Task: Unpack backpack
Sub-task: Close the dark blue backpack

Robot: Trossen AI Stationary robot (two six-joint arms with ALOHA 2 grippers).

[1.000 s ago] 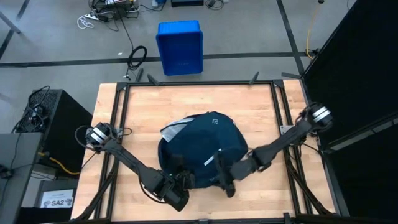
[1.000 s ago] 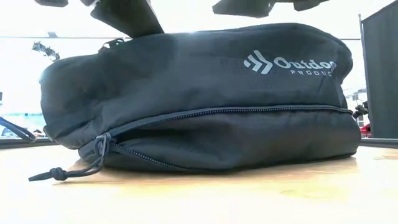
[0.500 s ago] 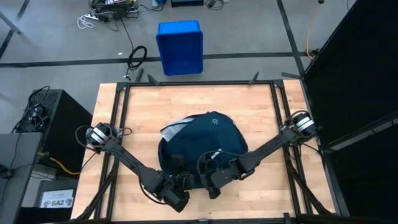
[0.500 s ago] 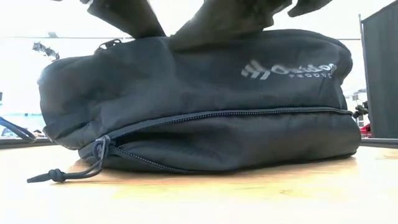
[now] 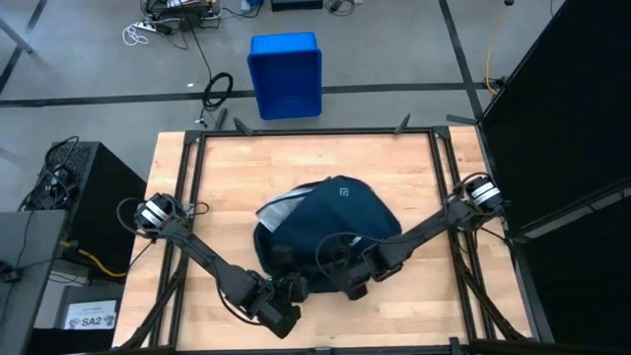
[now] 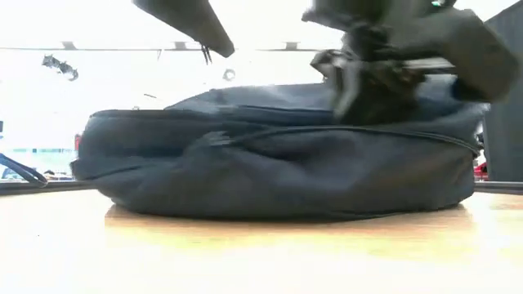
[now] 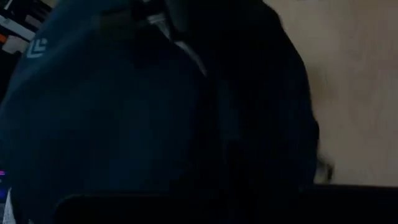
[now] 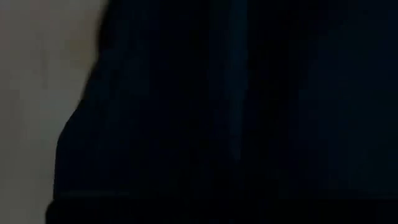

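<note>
The dark navy backpack (image 5: pixel 335 222) lies flat on its broad side in the middle of the wooden table (image 5: pixel 222 177); it also fills the low view (image 6: pixel 270 163) and both wrist views (image 7: pixel 124 112) (image 8: pixel 249 112). My right gripper (image 5: pixel 343 279) (image 6: pixel 355 86) is down on the backpack's upper face close to its near edge, shut on the fabric. My left gripper (image 5: pixel 288 292) is shut at the backpack's near left edge. In the low view its arm (image 6: pixel 188 20) stands above the bag, and I cannot tell whether it touches it. My right gripper is shut on the fabric of the backpack's upper face (image 6: pixel 384 102), close to the near edge. It comes in from above, slanting in from the table's right. The gripper body hides the exact spot. The backpack stays with its underside on the table.
A bright blue plastic bin (image 5: pixel 286 74) stands on the floor beyond the table's far edge. A pale grey flap (image 5: pixel 276 207) sticks out at the backpack's far left. Black frame rails (image 5: pixel 192 197) run along the table's sides. Bare wood lies on every side of the bag.
My right gripper has moved down onto the backpack's near top, then shut. The backpack has shifted a little to the right. In the low view its left part has sunk, and its logo and zip cord no longer show.
</note>
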